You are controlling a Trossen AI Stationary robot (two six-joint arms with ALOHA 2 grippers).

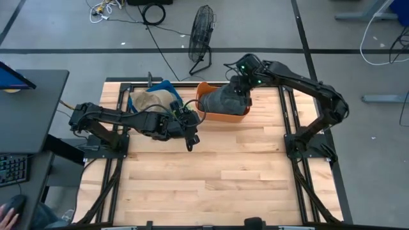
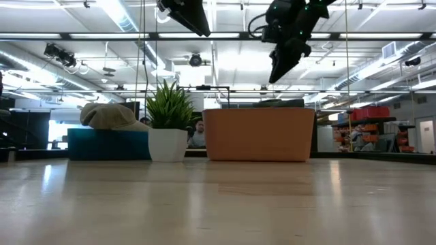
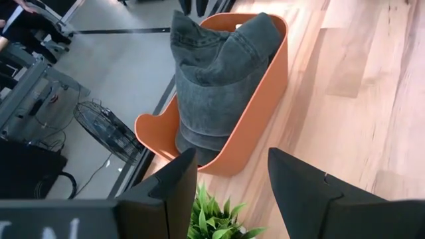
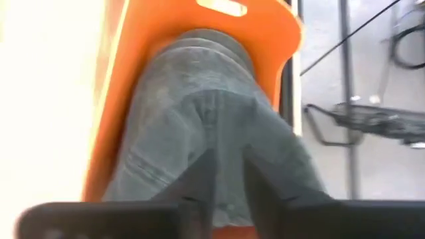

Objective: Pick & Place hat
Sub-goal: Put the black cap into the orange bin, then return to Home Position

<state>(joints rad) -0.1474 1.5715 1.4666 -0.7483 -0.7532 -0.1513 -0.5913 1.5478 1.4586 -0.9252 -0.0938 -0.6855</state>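
**A:** So where are we at with the hat? From what we can see, the grey denim hat (image 1: 225,100) is sitting inside the orange bin (image 1: 220,115) at the back of the wooden surface (image 1: 211,172), bunched up and sticking out above the rim. In the left wrist view it fills most of the bin.

**B:** Yep, same read here. The right hand (image 1: 241,86) is up over the far end of that bin, just above the hat. Its wrist view shows the two fingers (image 4: 199,179) close together with only a thin gap, hat fabric right behind them, but we can't tell if they're touching it. In the low view that hand hangs clear above the bin's rim with nothing in it.

**A:** And the left hand (image 1: 190,142)? We see it out over bare surface, in front of the bin and off to its left side, fingers spread apart and empty.

**B:** Agreed. Beside the bin there's a small green plant (image 2: 168,107) in a white pot (image 2: 167,145), and past that a tan hat (image 2: 109,116) resting on a blue box (image 2: 107,144) near the back left corner.

**A:** Off the surface we've got a black fan (image 1: 200,35) on the floor behind and a dark desk (image 1: 32,108) to the left.
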